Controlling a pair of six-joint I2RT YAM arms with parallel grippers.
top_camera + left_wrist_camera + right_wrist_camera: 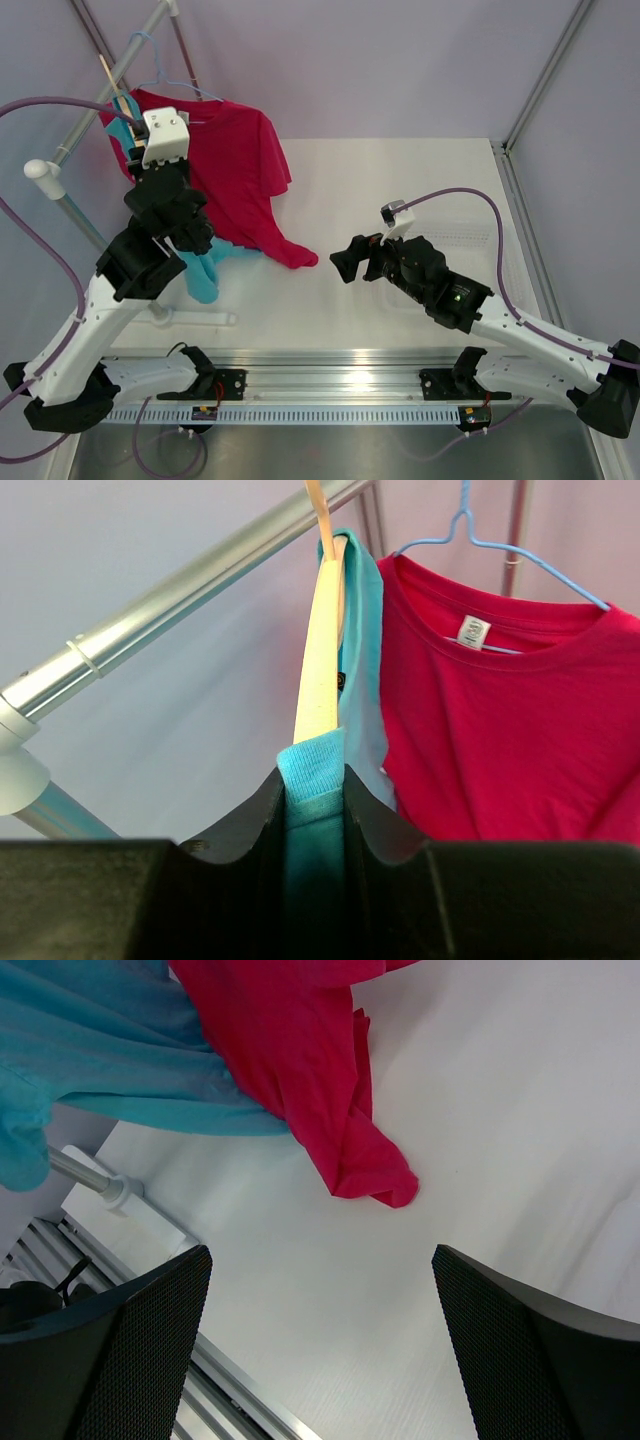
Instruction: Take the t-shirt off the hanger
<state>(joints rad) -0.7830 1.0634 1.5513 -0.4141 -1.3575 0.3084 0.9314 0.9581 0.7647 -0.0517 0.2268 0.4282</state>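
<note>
Left gripper (313, 780): I see its jaws pinching a fold of the teal t-shirt (362, 630), just below the end of the hanger.
Teal t-shirt: draped on the wooden hanger (320, 650), up at the metal rail (180, 605); from above, I see its lower part hanging beside my left arm.
Red t-shirt (500, 730): just beside the teal one, on a blue wire hanger (520, 555); its hem trails onto the white table (480, 1160).
Right gripper (320, 1255): fingers spread wide, holding nothing, over the table near the red hem, not touching it.
</note>
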